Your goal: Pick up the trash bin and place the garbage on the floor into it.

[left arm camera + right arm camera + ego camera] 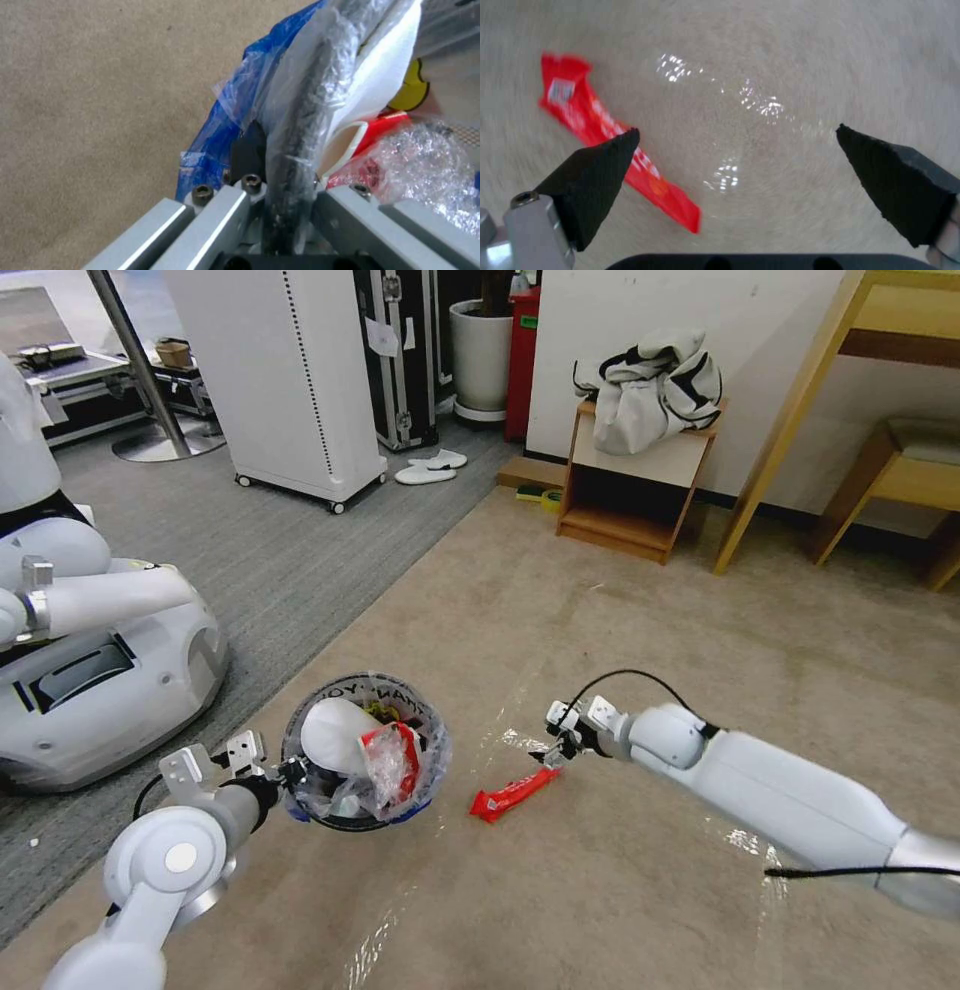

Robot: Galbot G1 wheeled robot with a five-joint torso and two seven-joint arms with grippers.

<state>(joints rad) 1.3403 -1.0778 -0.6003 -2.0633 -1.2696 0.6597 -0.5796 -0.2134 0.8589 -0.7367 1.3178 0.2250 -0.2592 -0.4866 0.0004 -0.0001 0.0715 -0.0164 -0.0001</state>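
The trash bin (432,748), lined with a clear bag with black lettering, hangs just above the floor (600,910). My left gripper (287,773) is shut on its left rim. In the left wrist view the left gripper (287,187) clamps the bag-wrapped rim (310,101), beside the bag's blue edging (220,123). A white cup (335,735) and a red wrapper (400,760) lie inside. Another piece of garbage, a red wrapper (512,794), lies flat on the carpet. My right gripper (553,752) hovers open over its far end. In the right wrist view that wrapper (580,108) passes under one fingertip (600,157) of the right gripper (737,131).
Another robot's white base (100,670) stands at the left on grey carpet. White slippers (430,467) lie by a wheeled white cabinet (290,370). A wooden shelf (640,490) holding a bag (655,385) and a table leg (780,430) stand at the back.
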